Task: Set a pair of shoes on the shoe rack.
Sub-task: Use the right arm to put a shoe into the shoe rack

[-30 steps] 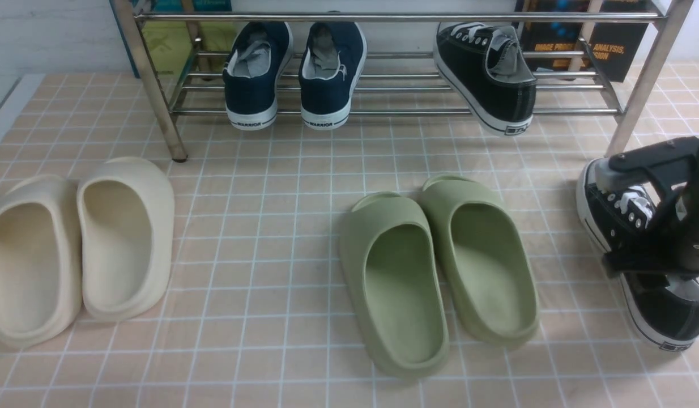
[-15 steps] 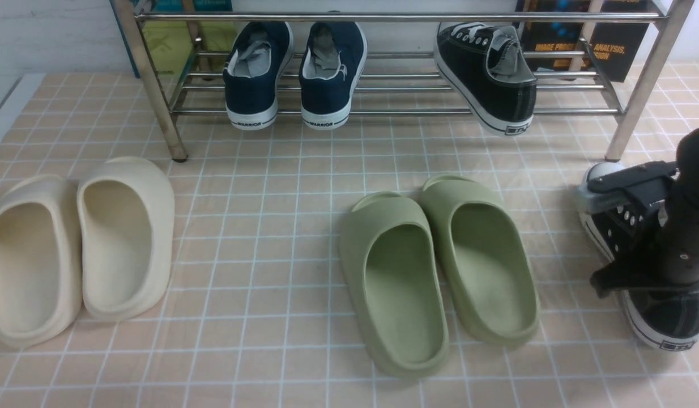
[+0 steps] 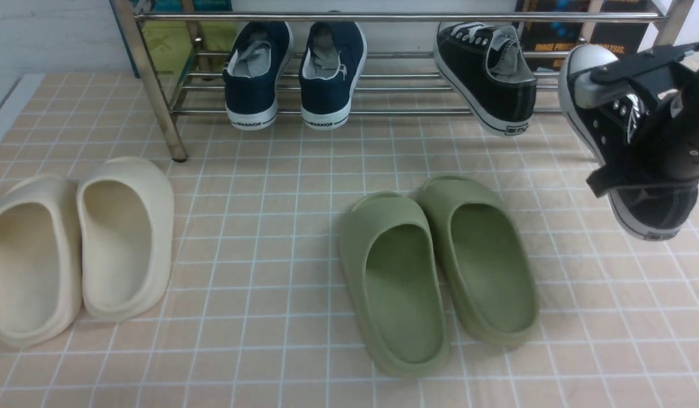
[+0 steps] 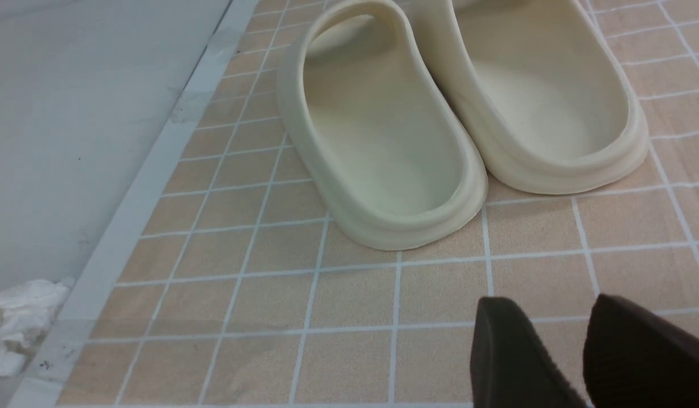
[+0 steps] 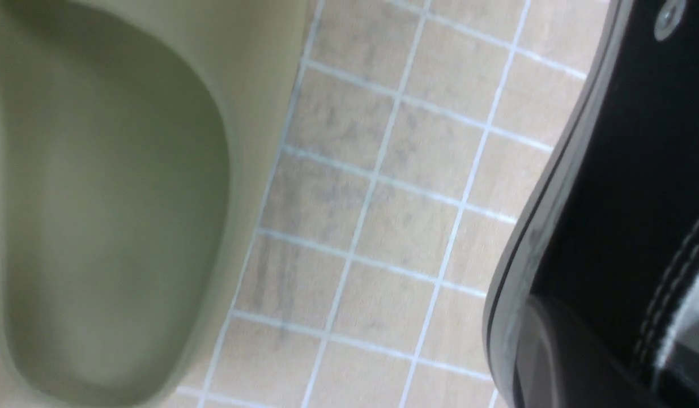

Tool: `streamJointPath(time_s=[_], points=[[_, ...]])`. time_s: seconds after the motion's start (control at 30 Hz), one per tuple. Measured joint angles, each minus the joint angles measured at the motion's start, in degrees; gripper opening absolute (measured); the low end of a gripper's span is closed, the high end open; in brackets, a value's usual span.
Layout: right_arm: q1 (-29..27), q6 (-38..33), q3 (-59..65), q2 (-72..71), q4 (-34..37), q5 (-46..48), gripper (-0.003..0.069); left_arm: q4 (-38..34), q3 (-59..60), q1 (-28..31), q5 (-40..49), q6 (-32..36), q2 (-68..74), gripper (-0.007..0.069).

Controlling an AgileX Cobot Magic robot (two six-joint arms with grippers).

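Observation:
One black canvas sneaker [image 3: 488, 71] with a white toe cap lies on the silver shoe rack [image 3: 383, 17], right of centre, heel towards me. My right gripper [image 3: 596, 139] is shut on the other black sneaker [image 3: 655, 209] and holds it in the air at the far right, in front of the rack's right end, toe up and away from me. The right wrist view shows that sneaker's white sole edge and black canvas [image 5: 610, 170] with one finger [image 5: 559, 362] against it. My left gripper [image 4: 556, 317] hangs empty over the tiled floor, its jaws a little apart.
Two navy sneakers [image 3: 293, 73] stand on the rack's left half. Two green slides [image 3: 434, 272] lie mid-floor, just left of the held shoe. Two cream slides [image 3: 77, 243] lie at the left, also in the left wrist view [image 4: 383, 141]. Boxes stand behind the rack.
My right gripper has closed on the sneaker that lay on the floor at the right and lifted it up and towards the rack. The rest has not moved.

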Motion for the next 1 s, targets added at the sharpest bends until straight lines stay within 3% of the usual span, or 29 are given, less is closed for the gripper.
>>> streamJointPath(time_s=[0.4,0.8,1.0], points=[[0.0,0.0,-18.11,14.59,-3.69,2.69,0.0006,0.0,0.0,0.0,0.0,0.0,0.0,0.0238],[0.0,-5.84,-39.31,32.09,-4.8,4.72,0.0006,0.0,0.0,0.0,0.0,0.0,0.0,0.0238],[-0.18,-8.88,-48.47,36.0,0.98,8.38,0.0006,0.0,0.0,0.0,0.0,0.0,0.0,0.0238]])
